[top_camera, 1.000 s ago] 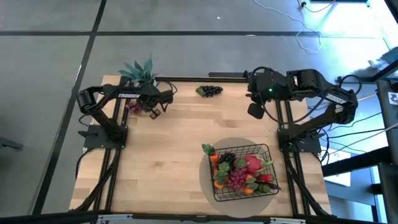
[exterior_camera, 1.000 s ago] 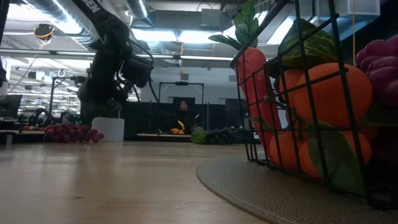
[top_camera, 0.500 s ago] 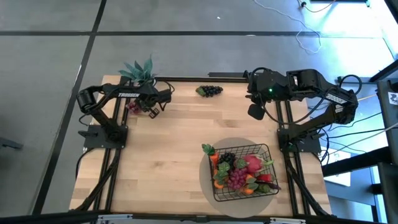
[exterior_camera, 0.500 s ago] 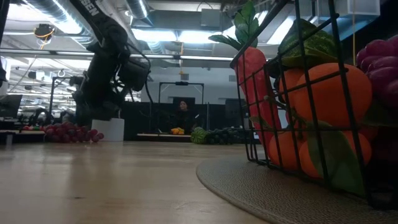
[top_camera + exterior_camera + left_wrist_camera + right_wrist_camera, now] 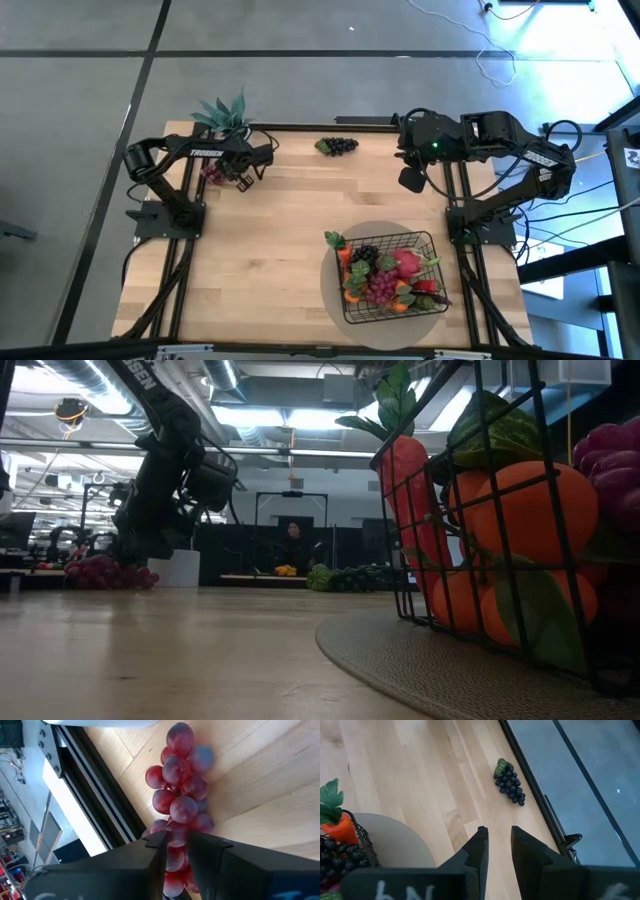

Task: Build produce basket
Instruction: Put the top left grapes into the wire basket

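Note:
A red grape bunch (image 5: 212, 172) lies on the wood at the table's far left, next to the potted plant (image 5: 222, 112). My left gripper (image 5: 178, 845) is down at it and shut on its near end. A dark grape bunch (image 5: 338, 146) lies by the far edge. The black wire basket (image 5: 430, 245) sits on a round grey mat (image 5: 335, 290) at the near right. It holds a carrot, oranges, grapes and other produce. My right gripper (image 5: 411, 180) hangs high over the far right, open by a narrow gap, with nothing between its fingers (image 5: 476, 845). My left gripper pinches the red grape bunch between its two fingers, at the end of the bunch nearest the gripper (image 5: 176, 836). The fingers slant down from above and run along the bunch. The rest of the bunch (image 5: 182, 795) lies on the table beyond the fingertips.
The plant's white pot (image 5: 180, 567) stands right behind the red grapes. Black rails run along the table's far and side edges. Bare wood lies between the left arm and the mat (image 5: 400, 650). A person sits in the room far behind the table.
My left gripper has barely moved and is still down at the red grape bunch. The bunch still lies where it was. My right arm has kept still.

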Motion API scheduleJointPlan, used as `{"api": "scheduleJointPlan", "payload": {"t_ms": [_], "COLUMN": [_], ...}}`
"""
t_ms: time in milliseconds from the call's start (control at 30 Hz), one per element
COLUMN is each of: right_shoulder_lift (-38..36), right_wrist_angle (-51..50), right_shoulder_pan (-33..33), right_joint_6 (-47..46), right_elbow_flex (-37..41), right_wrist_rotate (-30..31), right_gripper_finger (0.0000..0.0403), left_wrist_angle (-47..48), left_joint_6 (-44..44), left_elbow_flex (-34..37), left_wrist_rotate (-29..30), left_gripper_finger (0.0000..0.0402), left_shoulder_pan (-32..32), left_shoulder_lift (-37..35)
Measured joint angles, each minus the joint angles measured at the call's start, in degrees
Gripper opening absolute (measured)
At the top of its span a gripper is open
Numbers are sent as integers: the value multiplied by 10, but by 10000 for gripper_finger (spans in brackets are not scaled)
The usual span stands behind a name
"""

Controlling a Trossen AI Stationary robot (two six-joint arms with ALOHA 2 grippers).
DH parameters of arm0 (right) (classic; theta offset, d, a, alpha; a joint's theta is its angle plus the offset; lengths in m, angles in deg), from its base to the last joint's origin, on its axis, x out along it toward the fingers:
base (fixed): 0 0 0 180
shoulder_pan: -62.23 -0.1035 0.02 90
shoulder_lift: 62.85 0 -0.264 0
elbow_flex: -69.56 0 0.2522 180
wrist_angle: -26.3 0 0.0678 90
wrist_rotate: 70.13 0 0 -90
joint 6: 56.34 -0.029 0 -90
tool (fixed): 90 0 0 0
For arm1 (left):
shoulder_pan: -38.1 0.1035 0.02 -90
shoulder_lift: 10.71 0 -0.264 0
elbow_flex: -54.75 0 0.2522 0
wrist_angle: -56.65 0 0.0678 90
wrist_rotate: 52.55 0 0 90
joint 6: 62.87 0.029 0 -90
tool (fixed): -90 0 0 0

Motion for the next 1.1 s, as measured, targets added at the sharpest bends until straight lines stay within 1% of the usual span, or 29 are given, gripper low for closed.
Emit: {"api": "scheduleJointPlan", "payload": {"t_ms": [167,200,400,667,833,967,1100], "right_shoulder_lift": [0,0,0,0,0,0,0], "right_wrist_angle": [0,0,0,-3,-3,-3,-2], "right_shoulder_pan": [0,0,0,0,0,0,0], "right_joint_6": [0,0,0,2,27,46,60], "right_elbow_flex": [0,0,0,0,0,0,0], "right_wrist_rotate": [0,0,0,0,0,-2,-47], "right_gripper_finger": [69,69,69,69,69,69,69], "left_wrist_angle": [0,-1,1,30,44,74,87], "left_joint_6": [26,30,45,46,43,41,40], "left_elbow_flex": [0,0,-2,-36,-77,-132,-200], "left_wrist_rotate": [-3,-7,-25,-67,-90,-94,-94], "left_gripper_finger": [11,7,2,0,0,0,0], "left_shoulder_pan": [0,0,-7,-61,-100,-132,-169], "left_shoulder_lift": [0,0,0,-24,-58,-78,-86]}}
